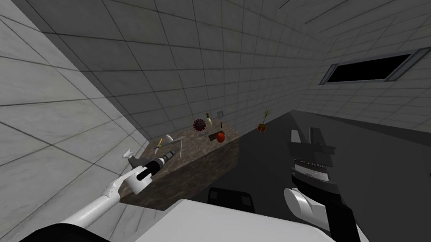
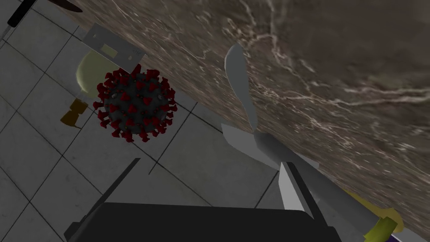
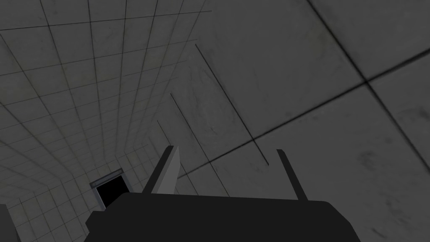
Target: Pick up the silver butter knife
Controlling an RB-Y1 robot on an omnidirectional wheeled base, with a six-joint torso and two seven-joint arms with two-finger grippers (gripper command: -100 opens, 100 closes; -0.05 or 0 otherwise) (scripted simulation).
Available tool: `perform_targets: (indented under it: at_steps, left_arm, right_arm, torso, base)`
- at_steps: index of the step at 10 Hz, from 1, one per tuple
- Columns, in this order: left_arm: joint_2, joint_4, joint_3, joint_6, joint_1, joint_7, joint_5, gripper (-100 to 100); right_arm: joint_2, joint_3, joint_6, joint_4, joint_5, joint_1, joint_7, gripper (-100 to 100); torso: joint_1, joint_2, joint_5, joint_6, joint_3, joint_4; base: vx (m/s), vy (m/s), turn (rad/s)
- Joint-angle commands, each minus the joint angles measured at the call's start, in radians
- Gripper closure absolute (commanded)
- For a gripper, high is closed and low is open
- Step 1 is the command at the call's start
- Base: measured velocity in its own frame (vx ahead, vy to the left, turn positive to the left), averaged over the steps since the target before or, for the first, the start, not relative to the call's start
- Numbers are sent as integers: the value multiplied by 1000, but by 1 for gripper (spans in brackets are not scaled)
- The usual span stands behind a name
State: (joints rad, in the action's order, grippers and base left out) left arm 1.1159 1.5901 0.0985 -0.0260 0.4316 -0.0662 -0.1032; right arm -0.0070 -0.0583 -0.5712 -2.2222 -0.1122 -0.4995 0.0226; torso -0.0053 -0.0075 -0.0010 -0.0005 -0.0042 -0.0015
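- the left gripper (image 2: pixel 210 161) is held low over the brown marbled worktop (image 2: pixel 336 63), close to the tiled wall; its jaws are seen apart, with nothing clamped between them.
- the butter knife (image 2: pixel 241 84), plain grey, is seen lying flat on the worktop near the wall edge; its rounded blade points away from the gripper, and its near end lies ahead of the fingers rather than between the two.
- the step in hand is judged to be the line-up before the grasp; the knife is not yet taken.
- for a sound grasp, the hand is best shifted sideways until the handle is centred between the jaws, and turned so that the handle is straddled across its narrow width.
- the fingertips need to be lowered right down to the worktop, since so flat a thing is easily missed or pushed along.
- the dark ball with red spikes (image 2: pixel 134 103) near by is best left untouched during that shift.
- the right gripper (image 1: pixel 306 135) is held raised, well apart from the worktop, its jaws apart and empty.
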Motion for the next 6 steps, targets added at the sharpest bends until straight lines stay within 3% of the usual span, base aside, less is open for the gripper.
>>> perform_targets:
  at_steps: [1,2,4,5,6]
  left_arm:
    - [50,-33,37,49,-2,-9,-5,-100]
    - [53,-33,37,49,-2,-9,-5,-100]
    - [109,-73,76,92,8,-17,-9,-100]
    - [109,-73,76,92,8,-17,-9,-100]
    - [135,-91,95,113,13,-21,-11,-100]
  right_arm:
    - [0,0,0,0,0,0,0,0]
    - [0,0,0,0,0,0,0,0]
    - [0,0,0,0,0,0,0,0]
    - [0,0,0,0,0,0,0,0]
    - [0,0,0,0,0,0,0,0]
  torso:
    - [0,0,0,0,0,0]
    - [-1,-1,0,0,-1,0]
    - [1,2,0,0,1,0]
    - [0,0,0,0,0,0]
    - [1,1,0,0,0,0]
  base:
    - [118,-103,-143]
    - [78,-58,-34]
    - [92,-70,-80]
    - [88,-63,-39]
    - [82,-64,-73]
